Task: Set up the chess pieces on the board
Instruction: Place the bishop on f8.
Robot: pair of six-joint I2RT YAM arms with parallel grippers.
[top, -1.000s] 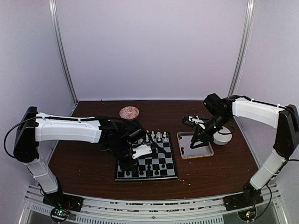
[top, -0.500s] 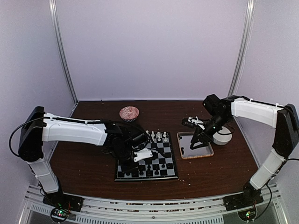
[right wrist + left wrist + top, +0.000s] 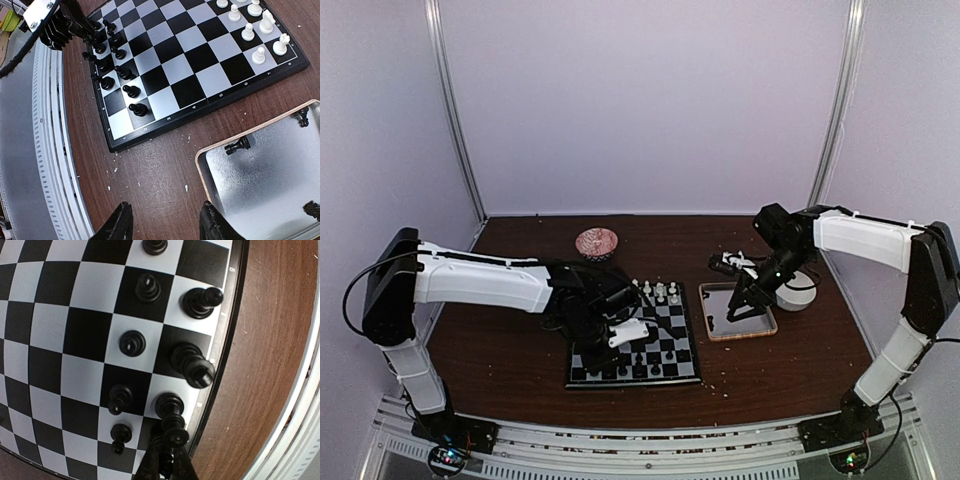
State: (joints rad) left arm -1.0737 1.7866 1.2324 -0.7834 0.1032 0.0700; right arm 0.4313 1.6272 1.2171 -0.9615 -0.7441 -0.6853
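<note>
Left jaws are closed at the board's 7 o'clock corner, apparently seating a black piece in the back row. Right jaws stand open and empty over the counter. Next is likely the toppled piece in the tray at the board's 3 o'clock.

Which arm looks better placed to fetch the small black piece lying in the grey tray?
Right. The right end effector, open, hovers by the wooden-rimmed grey tray holding that lying black chess piece; the left end effector is closed over the black-and-silver chequered chessboard.
</note>
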